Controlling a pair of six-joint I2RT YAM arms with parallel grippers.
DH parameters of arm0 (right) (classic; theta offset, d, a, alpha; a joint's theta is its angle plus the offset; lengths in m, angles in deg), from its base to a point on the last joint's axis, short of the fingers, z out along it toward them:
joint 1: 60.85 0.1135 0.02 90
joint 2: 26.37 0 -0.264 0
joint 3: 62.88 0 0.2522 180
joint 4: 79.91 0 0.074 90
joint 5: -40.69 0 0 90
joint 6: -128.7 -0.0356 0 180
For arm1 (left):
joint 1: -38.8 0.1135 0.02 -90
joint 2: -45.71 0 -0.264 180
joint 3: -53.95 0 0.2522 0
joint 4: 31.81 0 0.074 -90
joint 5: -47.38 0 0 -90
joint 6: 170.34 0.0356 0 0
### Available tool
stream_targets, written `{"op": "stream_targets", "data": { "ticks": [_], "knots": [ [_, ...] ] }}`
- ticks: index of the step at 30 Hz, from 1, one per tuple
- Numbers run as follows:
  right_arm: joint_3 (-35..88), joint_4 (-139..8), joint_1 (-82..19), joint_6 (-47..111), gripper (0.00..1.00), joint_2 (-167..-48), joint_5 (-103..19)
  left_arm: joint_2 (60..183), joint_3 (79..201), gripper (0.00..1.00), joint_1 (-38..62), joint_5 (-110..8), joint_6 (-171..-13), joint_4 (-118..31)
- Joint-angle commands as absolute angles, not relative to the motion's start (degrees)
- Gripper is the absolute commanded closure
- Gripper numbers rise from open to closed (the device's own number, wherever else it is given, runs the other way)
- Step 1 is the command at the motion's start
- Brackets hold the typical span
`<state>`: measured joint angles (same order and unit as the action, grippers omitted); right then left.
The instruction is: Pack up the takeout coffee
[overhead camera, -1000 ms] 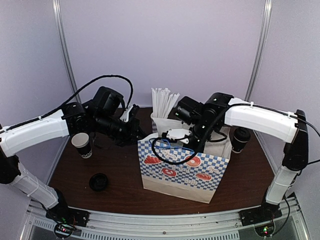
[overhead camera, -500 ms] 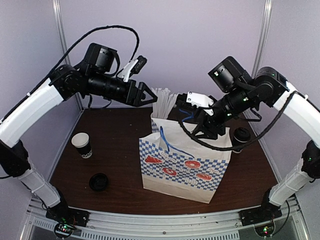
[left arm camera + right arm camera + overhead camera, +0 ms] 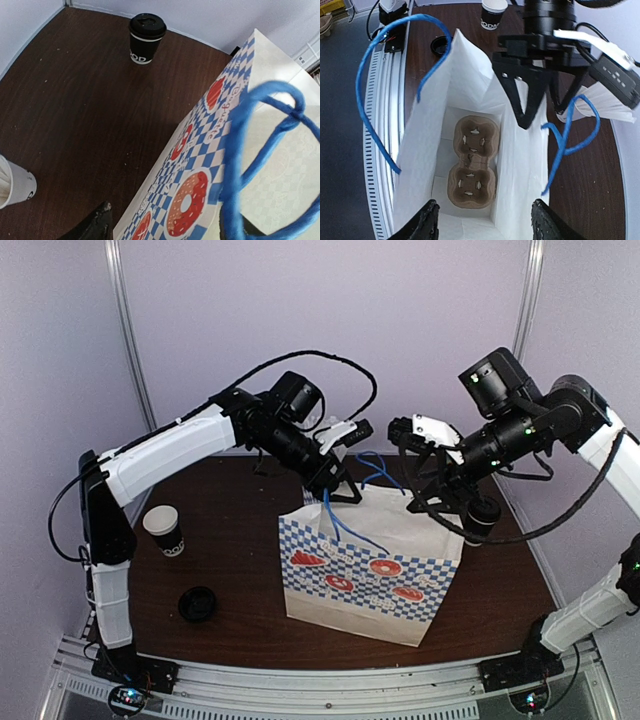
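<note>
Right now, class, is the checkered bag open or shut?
Open: the right wrist view looks into the bag, between spread white walls, down to a brown cup carrier.

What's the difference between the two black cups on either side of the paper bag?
The takeout coffee wears a black plastic lid; the lidless cup is open, showing a white rim. The takeout coffee stands right of the bag; the lidless cup stands left of it, with a loose black lid lying near it. Both are black with white lettering and stand upright on the table.
</note>
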<state>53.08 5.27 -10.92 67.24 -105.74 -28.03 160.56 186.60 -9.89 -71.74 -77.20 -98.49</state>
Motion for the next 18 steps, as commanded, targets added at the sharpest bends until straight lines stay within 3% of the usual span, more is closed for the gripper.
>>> {"op": "stream_targets", "data": {
  "ticks": [1,5,9,18],
  "knots": [
    [49.7,4.2,-18.4,68.8,0.37,-102.8,-24.2,162.7,191.2,0.31,-9.7,-78.6,-73.1,-96.2],
    [47.6,3.6,-24.5,68.6,0.37,-100.5,-22.4,163.6,192.8,0.43,-9.6,-81.0,-72.1,-96.0],
    [44.2,2.4,-28.6,68.3,0.37,-98.7,-22.9,163.9,192.7,0.67,-9.6,-81.0,-70.4,-96.7],
    [39.3,0.0,-38.3,66.1,0.40,-98.3,-19.2,162.1,192.5,0.88,-9.8,-80.4,-66.2,-101.2]
  ]
}}
